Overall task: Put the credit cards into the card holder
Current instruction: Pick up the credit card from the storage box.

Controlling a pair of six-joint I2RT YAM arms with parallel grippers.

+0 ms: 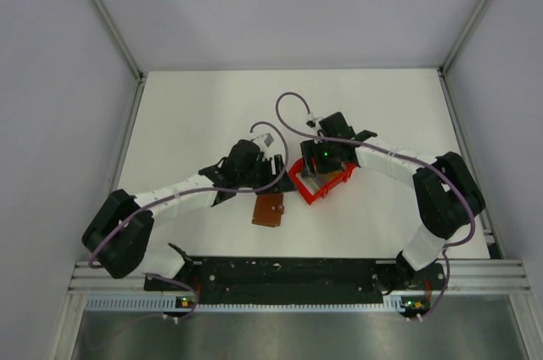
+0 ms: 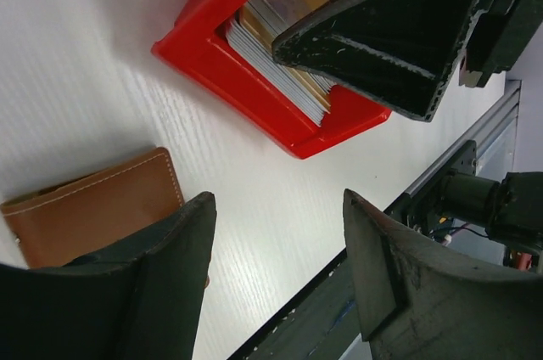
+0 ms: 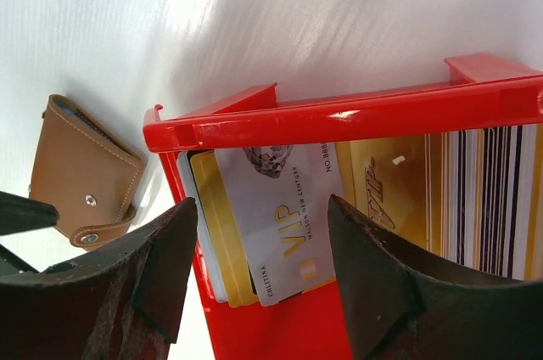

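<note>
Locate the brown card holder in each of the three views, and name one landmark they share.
Top external: card holder near the centre, down-left of the red box.
Left wrist: card holder at lower left, red box up-right of it.
Right wrist: card holder at the left edge, red box to its right.
Shared landmark: the red box.

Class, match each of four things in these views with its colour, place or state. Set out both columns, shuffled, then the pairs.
1 red box
2 card holder
3 VIP card
4 left gripper

a fingers open, empty
b brown, on the table
c holds the cards
d grey, inside the box

Pairs: 1-c, 2-b, 3-d, 4-a
</note>
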